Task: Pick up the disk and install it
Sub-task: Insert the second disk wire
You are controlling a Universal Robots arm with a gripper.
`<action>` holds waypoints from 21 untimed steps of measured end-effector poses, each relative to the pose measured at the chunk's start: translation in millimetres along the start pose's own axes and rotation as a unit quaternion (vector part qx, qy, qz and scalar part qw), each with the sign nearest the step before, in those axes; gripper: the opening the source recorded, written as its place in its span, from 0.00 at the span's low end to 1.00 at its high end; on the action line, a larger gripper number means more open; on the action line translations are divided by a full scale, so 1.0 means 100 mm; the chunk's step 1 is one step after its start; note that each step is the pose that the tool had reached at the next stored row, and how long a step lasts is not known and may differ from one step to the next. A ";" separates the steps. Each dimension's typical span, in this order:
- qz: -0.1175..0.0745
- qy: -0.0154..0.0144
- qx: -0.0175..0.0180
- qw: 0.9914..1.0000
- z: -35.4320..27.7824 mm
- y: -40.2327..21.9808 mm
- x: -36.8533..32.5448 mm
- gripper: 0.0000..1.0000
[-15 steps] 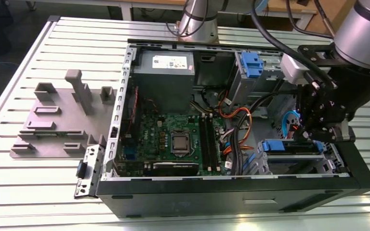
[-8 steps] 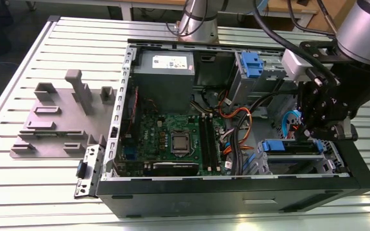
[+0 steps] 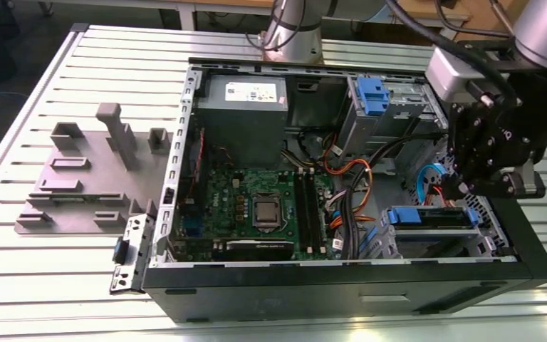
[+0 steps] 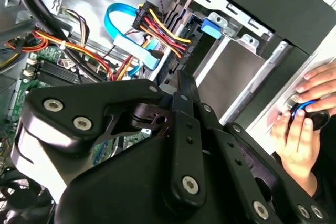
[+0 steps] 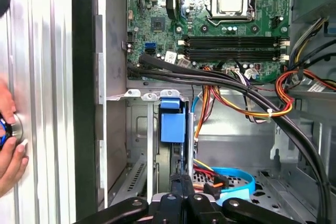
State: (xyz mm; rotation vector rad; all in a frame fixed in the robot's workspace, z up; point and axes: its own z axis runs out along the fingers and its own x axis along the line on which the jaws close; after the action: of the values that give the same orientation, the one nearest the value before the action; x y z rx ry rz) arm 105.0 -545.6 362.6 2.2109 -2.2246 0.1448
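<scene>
Because the open computer case (image 3: 350, 285) lies flat on the slatted table (image 3: 55, 285), its drive bays face upward. The gripper (image 3: 487, 187) hangs over the bay corner at the exterior view's right, just above the disk (image 3: 432, 217) — its blue carrier already sits inside the bay. In the first wrist view the disk (image 5: 173, 127) stands edge-on directly ahead of the gripper (image 5: 181, 198), long axis running away from it (a hand (image 5: 10, 145) rests outside the case). The jaws are shut.
</scene>
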 end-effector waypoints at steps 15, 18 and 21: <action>-0.001 0.000 -0.015 1.000 -0.099 -0.041 -0.039 0.11; -0.001 0.000 -0.016 1.000 -0.100 -0.042 -0.056 0.11; -0.001 0.000 -0.017 1.000 -0.102 -0.043 -0.085 0.11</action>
State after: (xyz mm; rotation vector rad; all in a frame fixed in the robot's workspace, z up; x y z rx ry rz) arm 108.7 -536.4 372.4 2.1962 -2.2075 0.1066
